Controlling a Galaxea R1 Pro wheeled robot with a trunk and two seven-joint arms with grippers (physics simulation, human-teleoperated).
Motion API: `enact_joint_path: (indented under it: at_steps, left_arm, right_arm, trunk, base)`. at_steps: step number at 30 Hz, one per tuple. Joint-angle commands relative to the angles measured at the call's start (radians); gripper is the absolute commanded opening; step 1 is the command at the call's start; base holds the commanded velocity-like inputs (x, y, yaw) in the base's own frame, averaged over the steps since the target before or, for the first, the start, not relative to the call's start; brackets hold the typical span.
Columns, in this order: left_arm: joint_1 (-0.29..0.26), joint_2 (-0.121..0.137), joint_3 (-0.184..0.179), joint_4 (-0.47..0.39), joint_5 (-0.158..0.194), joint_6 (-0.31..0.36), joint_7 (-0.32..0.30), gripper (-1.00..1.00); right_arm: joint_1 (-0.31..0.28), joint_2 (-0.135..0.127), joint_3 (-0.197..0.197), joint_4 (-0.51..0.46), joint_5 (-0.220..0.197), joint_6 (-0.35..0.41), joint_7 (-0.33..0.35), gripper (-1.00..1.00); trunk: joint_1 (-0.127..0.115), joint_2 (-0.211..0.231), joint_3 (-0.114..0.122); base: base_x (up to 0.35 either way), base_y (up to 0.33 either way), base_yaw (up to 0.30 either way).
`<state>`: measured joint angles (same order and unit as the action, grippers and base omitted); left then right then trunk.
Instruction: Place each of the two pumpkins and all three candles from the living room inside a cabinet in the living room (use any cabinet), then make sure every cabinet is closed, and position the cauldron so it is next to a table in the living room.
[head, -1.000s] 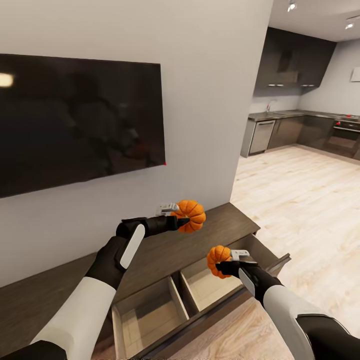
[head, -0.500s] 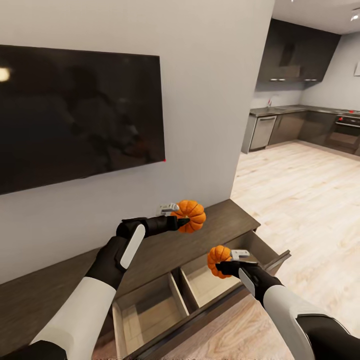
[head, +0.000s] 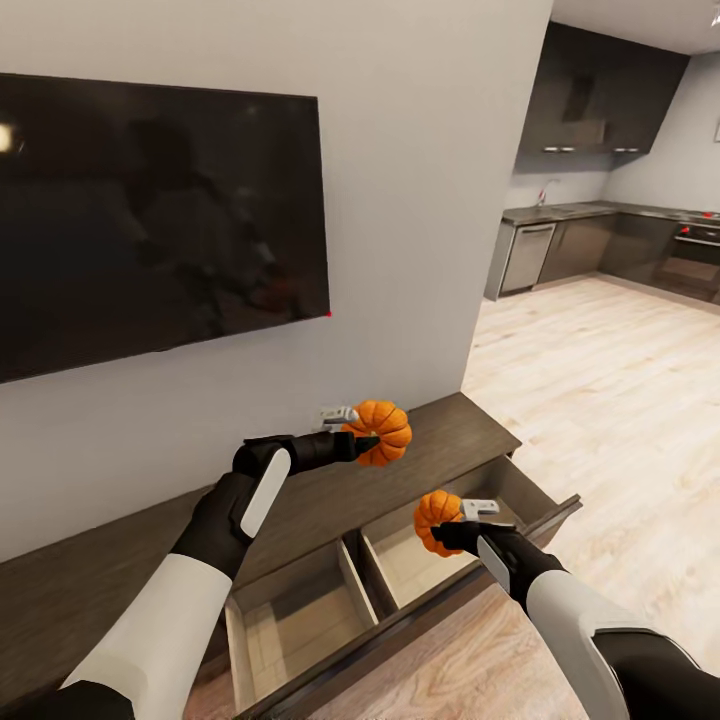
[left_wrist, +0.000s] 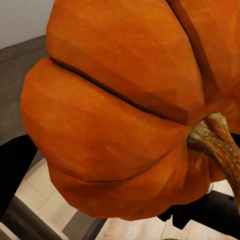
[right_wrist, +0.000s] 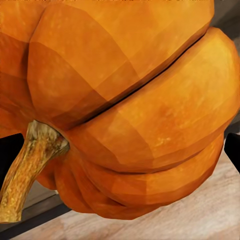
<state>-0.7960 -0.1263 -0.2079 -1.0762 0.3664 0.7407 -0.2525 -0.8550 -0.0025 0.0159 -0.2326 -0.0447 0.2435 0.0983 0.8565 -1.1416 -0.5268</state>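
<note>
In the head view my left gripper (head: 352, 436) is shut on one orange pumpkin (head: 381, 432), held above the dark-brown top of the cabinet (head: 440, 432). My right gripper (head: 458, 522) is shut on the other pumpkin (head: 436, 520), hanging over the right compartment of the cabinet's open drawer (head: 300, 622), which is lined in pale wood and has nothing in it. Each wrist view is close up on its own pumpkin (left_wrist: 120, 110) (right_wrist: 125, 100), with a brown stem showing. The candles, cauldron and table are out of view.
A black TV (head: 150, 220) hangs on the white wall above the cabinet. The drawer front (head: 420, 630) juts out over the light wood-plank floor (head: 600, 420). Past the wall's corner to the right lies the dark-cabinet kitchen (head: 600, 240).
The head camera has tilted down a little, so the whole scene sits higher in the picture. Both grippers still hold their pumpkins in the same places.
</note>
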Motion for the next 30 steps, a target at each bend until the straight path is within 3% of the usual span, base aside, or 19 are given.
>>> enact_joint_path:
  at_steps: [1,30]
  left_arm:
    - [0.0,0.0,0.001,-0.001,0.0,0.005,-0.001,-1.0]
    - [0.0,-0.001,0.001,-0.001,0.0,0.005,-0.001,-1.0]
  right_arm:
    - [0.0,0.001,0.002,-0.002,-0.007,0.005,0.0,-1.0]
    - [0.0,-0.001,0.001,-0.004,-0.007,0.007,0.001,-1.0]
  trunk:
    - [0.0,-0.001,-0.001]
    - [0.0,-0.001,-0.041]
  base:
    - [0.0,0.0,0.0]
    - [0.0,0.0,0.0]
